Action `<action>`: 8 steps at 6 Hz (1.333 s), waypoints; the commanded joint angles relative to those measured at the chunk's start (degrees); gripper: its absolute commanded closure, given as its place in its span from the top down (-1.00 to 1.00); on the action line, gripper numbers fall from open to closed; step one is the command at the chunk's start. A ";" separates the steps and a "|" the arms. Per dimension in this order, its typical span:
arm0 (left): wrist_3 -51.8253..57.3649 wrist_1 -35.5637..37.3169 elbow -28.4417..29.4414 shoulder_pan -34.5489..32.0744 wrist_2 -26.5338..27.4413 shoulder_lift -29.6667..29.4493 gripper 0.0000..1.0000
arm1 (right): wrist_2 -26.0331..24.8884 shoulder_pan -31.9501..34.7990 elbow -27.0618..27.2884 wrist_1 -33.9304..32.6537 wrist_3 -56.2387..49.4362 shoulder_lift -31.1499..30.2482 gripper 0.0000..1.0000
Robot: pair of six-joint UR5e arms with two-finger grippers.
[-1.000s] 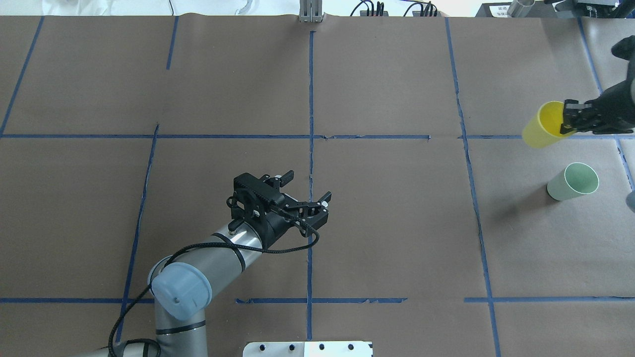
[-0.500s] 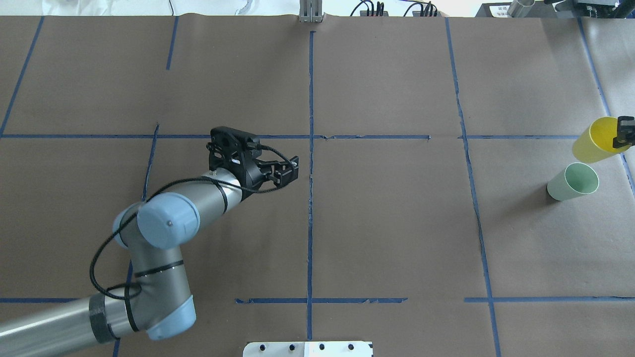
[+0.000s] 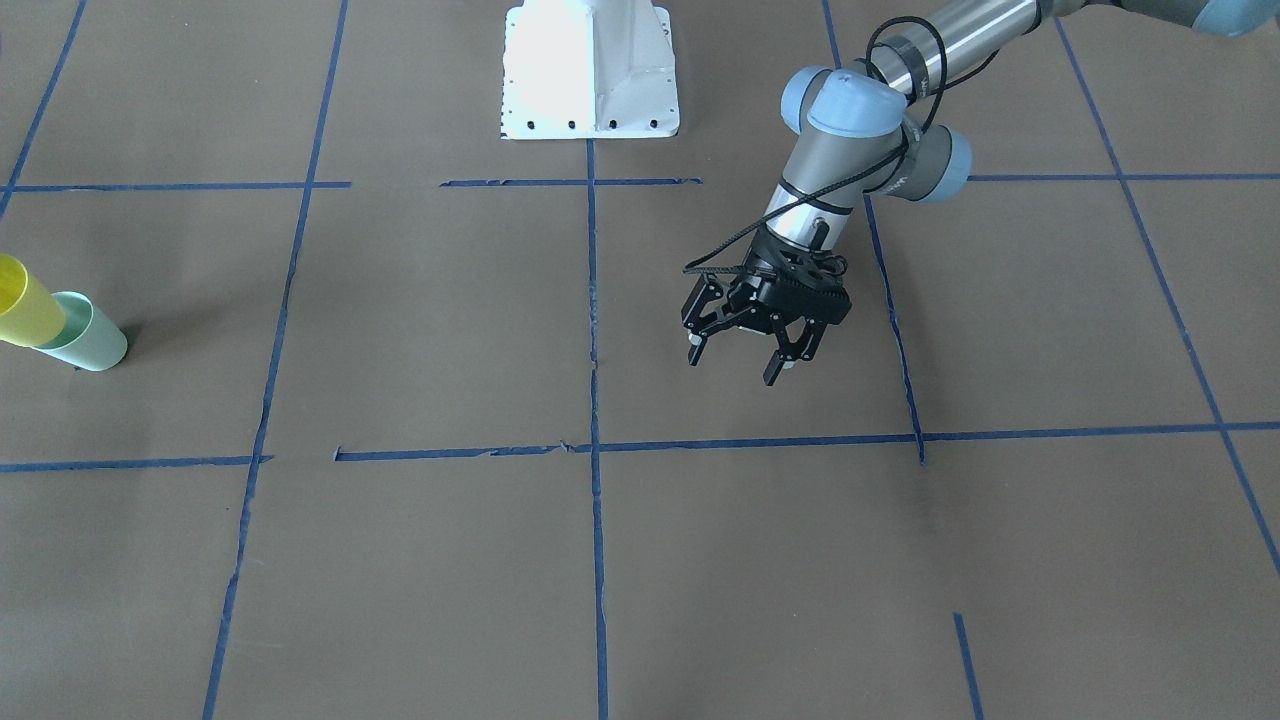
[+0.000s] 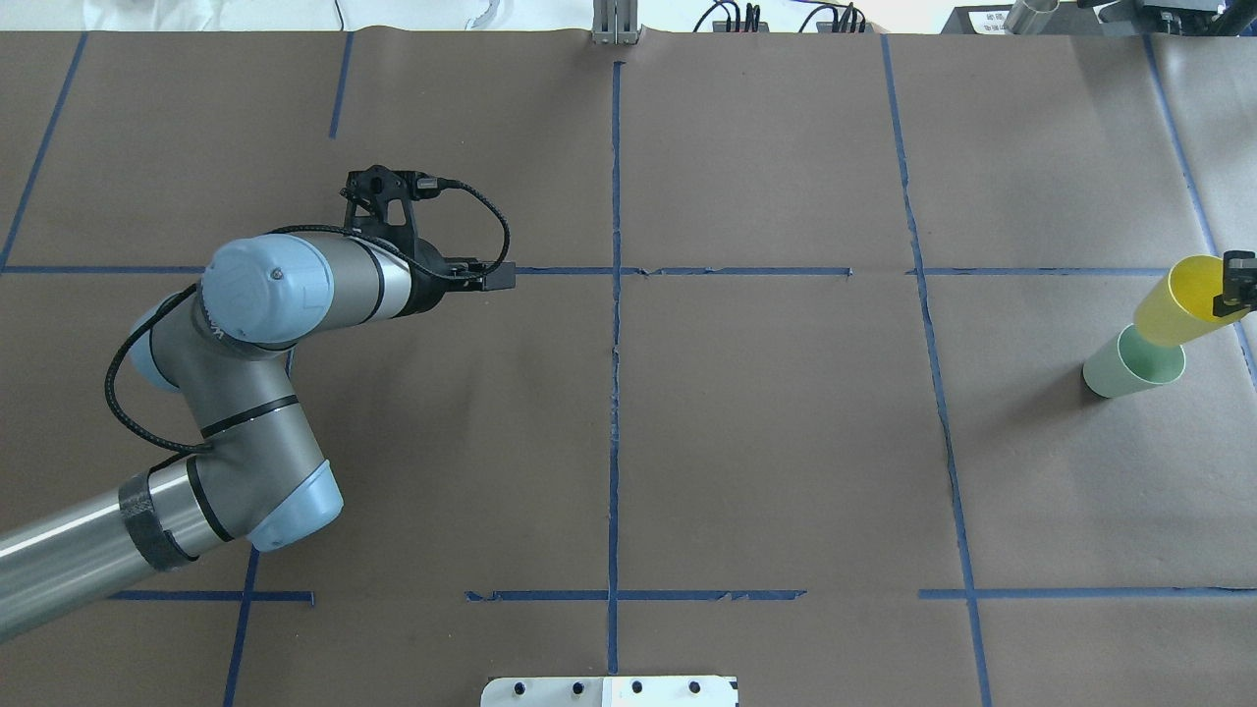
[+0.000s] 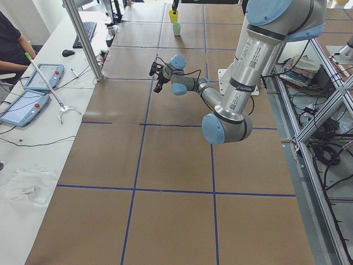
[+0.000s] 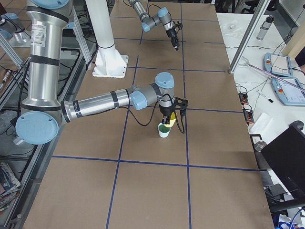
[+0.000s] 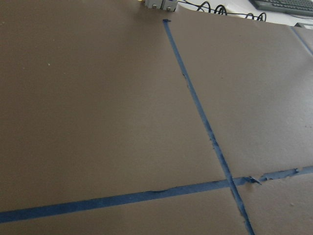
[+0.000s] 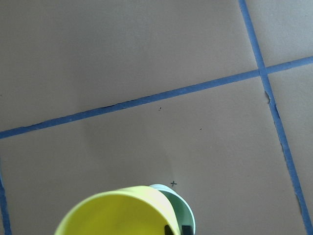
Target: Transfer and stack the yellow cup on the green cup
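The yellow cup (image 4: 1176, 300) hangs tilted at the table's far right, with its base at the mouth of the green cup (image 4: 1129, 366). The green cup stands on the brown paper. My right gripper (image 4: 1233, 285) is shut on the yellow cup's rim, and most of it is cut off by the overhead view's edge. Both cups also show at the left edge of the front view, yellow (image 3: 22, 300) over green (image 3: 92, 346). In the right wrist view the yellow cup (image 8: 115, 210) covers most of the green cup (image 8: 185, 211). My left gripper (image 3: 732, 367) is open and empty, far from the cups.
The white robot base plate (image 3: 590, 70) sits at the table's near-robot edge. Blue tape lines (image 4: 615, 295) divide the brown paper. An aluminium post (image 5: 83, 38) and the operators' desk with tablets (image 5: 41, 77) stand beyond the table's far side.
My right gripper carried the yellow cup to the right and then lowered it onto the green cup's mouth. My left arm swung forward, to the left and away from the table's middle.
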 commanded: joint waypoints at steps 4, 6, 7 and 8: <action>-0.24 1.64 0.01 -0.88 -1.25 -0.04 0.99 | 0.36 -1.44 -2.21 0.01 0.00 0.38 -0.84; -0.33 1.64 0.01 -0.88 -1.25 -0.04 0.99 | 0.89 -1.53 -2.29 0.01 -2.00 -0.14 -0.75; -0.33 1.55 0.01 -0.88 -1.25 0.05 0.99 | 1.24 -1.53 -2.38 0.01 -2.20 -0.15 -0.40; -0.33 1.55 0.01 -0.97 -1.25 0.05 0.99 | 1.24 -1.53 -2.64 0.01 -1.94 -0.06 0.99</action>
